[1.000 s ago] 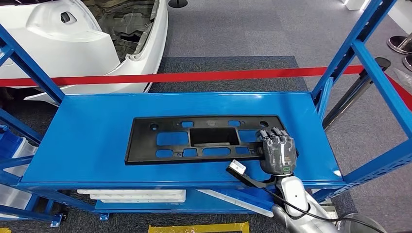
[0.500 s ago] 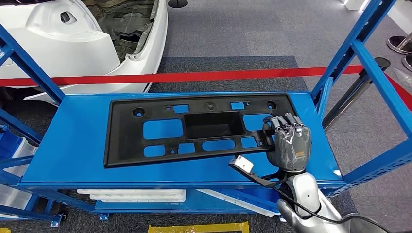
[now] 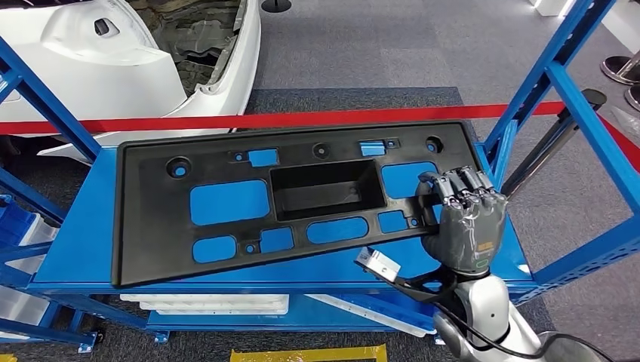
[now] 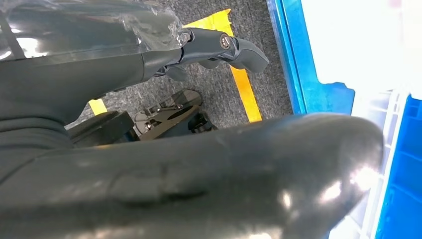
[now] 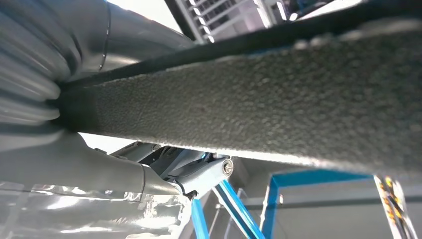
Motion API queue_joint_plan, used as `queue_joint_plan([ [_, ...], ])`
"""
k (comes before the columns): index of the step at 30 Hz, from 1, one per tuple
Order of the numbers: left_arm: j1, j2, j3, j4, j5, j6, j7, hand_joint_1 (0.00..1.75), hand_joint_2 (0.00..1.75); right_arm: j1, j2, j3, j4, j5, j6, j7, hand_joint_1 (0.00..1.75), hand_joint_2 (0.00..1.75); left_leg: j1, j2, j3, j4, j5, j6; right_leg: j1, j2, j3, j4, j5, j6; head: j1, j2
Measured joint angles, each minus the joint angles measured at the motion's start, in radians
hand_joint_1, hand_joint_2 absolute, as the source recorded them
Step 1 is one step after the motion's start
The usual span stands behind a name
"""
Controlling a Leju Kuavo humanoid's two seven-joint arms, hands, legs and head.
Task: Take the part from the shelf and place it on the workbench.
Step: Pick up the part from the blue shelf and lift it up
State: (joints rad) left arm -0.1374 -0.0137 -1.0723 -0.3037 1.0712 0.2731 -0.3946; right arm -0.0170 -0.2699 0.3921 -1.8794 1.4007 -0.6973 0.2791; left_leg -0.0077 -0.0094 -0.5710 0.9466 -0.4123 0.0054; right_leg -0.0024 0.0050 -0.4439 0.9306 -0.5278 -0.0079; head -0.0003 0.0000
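A white car body (image 3: pixel 98 60) sits at the far left on the grey carpet (image 3: pixel 362 45), its open rear showing dark inner panels. A red barrier tape (image 3: pixel 317 118) stretches across the scene behind the rack, passing in front of the car. At the right, a dark stanchion post (image 3: pixel 555 139) leans beside the blue uprights, and round metal bases (image 3: pixel 623 72) (partly cut off by the edge) stand farther right. Below, white flat pieces (image 3: pixel 211 303) lie on a lower level, and yellow floor tape (image 3: pixel 309 354) marks the carpet.

Head view overlooks shelf (image 3: pixel 136 226); wrist views close-up.
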Motion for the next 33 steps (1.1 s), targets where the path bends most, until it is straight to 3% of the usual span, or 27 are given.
queue_joint_plan([
  [4,0.0,0.0,0.0,0.0,0.0,-0.006,-0.017,0.0,1.75,0.003,0.01,0.02,-0.036,0.004,0.0,-0.011,1.75,1.75,0.0,0.0,0.0,0.0,0.0,0.0,0.0,0.0,0.0,0.0,0.0,0.0,0.0,0.0],
  [16,0.001,0.0,0.0,0.0,-0.021,-0.037,-0.048,0.0,1.75,0.008,0.07,0.114,-0.067,0.033,0.01,-0.047,1.75,1.75,0.0,0.0,0.0,0.0,0.0,0.0,0.001,0.0,0.0,0.0,-0.001,-0.001,0.0,0.0],
  [24,-0.001,0.0,0.0,0.001,-0.022,0.0,-0.004,0.0,1.75,0.023,0.089,0.121,-0.076,0.007,0.024,-0.044,1.75,1.75,0.0,0.0,0.0,0.001,-0.001,0.001,-0.001,0.0,0.0,-0.001,-0.001,-0.001,0.0,0.0],
  [33,-0.002,0.0,0.0,0.008,-0.024,0.023,0.011,0.0,1.75,0.029,0.103,0.122,-0.075,-0.04,0.024,-0.056,1.75,1.75,-0.008,0.0,-0.002,0.006,-0.008,0.015,-0.007,0.0,0.002,-0.004,-0.002,0.008,-0.002,0.0],
])
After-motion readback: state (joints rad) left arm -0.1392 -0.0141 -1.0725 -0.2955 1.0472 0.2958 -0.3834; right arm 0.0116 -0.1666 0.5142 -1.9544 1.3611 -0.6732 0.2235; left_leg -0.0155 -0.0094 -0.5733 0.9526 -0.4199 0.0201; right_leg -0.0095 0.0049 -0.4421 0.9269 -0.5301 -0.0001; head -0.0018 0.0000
